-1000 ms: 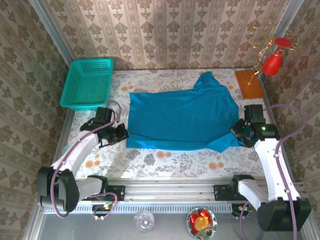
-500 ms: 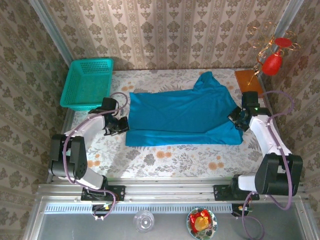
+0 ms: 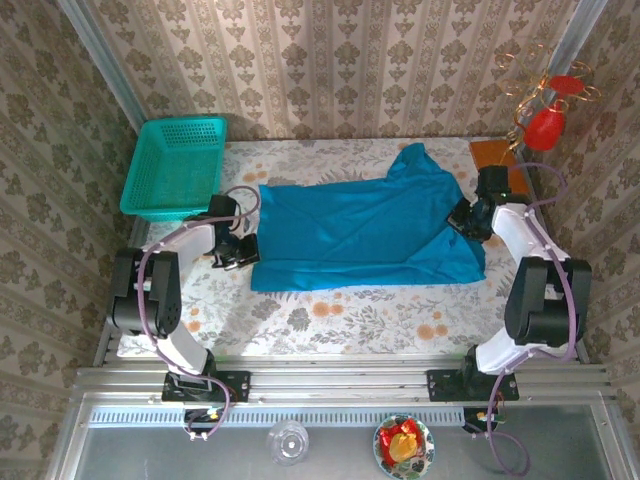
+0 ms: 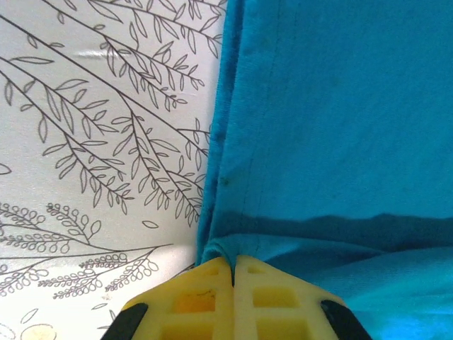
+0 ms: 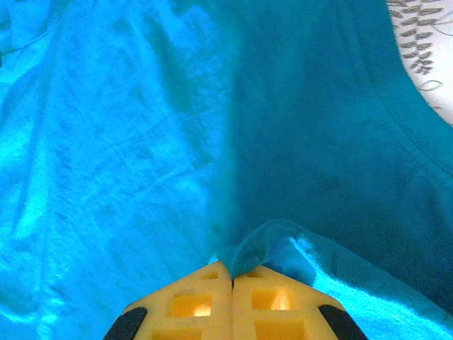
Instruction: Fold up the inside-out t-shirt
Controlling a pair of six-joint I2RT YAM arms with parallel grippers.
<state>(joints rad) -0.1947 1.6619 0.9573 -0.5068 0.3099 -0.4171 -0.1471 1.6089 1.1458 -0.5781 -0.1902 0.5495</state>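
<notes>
- Broadly, the inside-out t-shirt point(image 3: 365, 235) lay flat across the middle of the top external frame on the floral table point(image 3: 330, 312), its long axis running left to right and one bunched corner poking toward the upper centre-right
- At the shirt's lower-left corner sat the left gripper point(image 3: 237, 250), clenched on the cloth; in the left wrist view the yellow pads met with a gather of teal edge pinched between them, and the shirt ran up and to the right from the jaws, with bare table on the left
- At the shirt's right edge, a little higher in the frame, sat the right gripper point(image 3: 467, 218), likewise clenched on a raised fold of fabric; in its wrist view the cloth spread upward and leftward from the jaws
- So the shirt lay wholly between the two grips, each arm nearer its own end; I judged that the coming move turned on opening both grippers and letting the cloth go
- Further out, a teal mesh basket point(image 3: 175, 165) stood at upper left, apart from the shirt, and an orange board point(image 3: 497, 157) lay just above the right gripper
</notes>
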